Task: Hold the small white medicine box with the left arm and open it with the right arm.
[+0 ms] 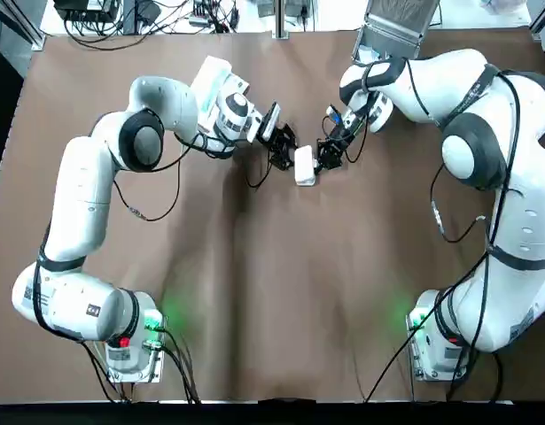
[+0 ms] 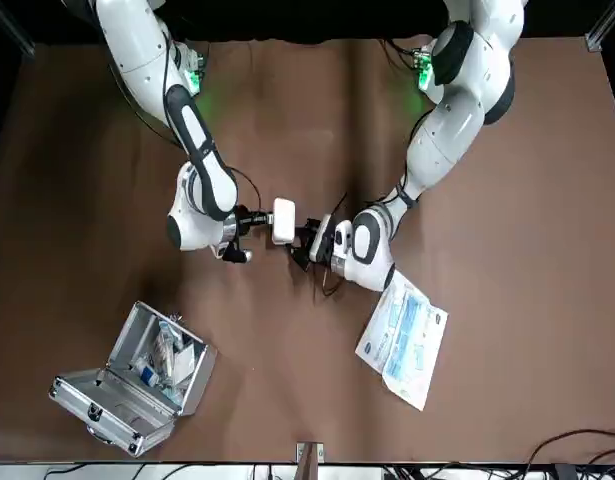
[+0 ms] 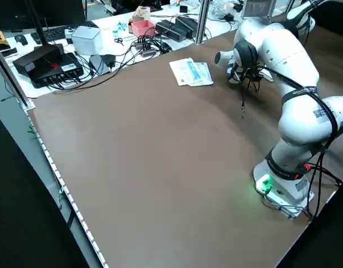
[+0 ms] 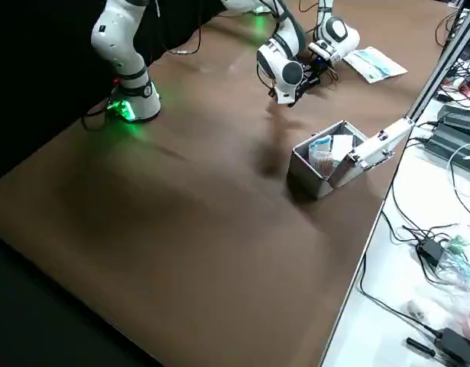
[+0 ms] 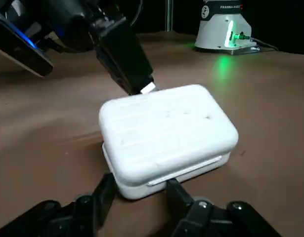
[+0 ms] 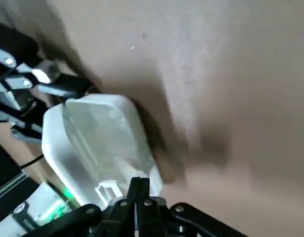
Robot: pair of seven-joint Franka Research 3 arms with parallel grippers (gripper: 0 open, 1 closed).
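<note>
Across the room's middle spreads a brown table, bordered on its far side by a white workbench strewn with cables and black electronics. Both arms reach inward from their green-lit bases, the left arm and the right arm meeting near the table's centre. An open metal case with supplies inside lies toward the far edge on the robot's right side, and a printed packet lies flat on its left side. Between the grippers sits the small white medicine box, lid down, held up above the table. The left gripper clamps one end of it. The right gripper, fingers pressed together, meets the box's opposite edge beside its clasp.
</note>
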